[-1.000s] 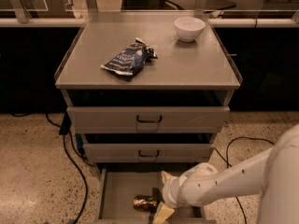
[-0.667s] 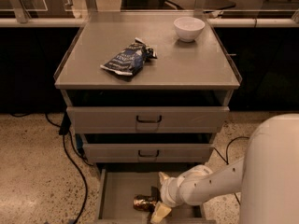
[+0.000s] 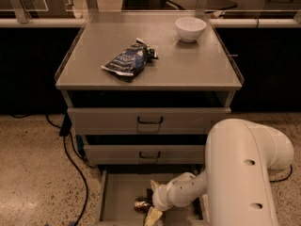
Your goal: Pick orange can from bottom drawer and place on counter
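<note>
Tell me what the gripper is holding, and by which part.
Nothing yet, it seems: the gripper is in the bottom drawer, fingers open at the orange can.

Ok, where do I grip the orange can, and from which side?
Across its round body, from the camera view's right: the orange can looks tipped over in the bottom drawer, and the gripper sits open beside it there, one finger behind, one in front.

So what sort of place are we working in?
Likely a lab or office test area: a grey metal drawer cabinet, cables on a speckled floor. The gripper is down in the bottom drawer by the orange can.
</note>
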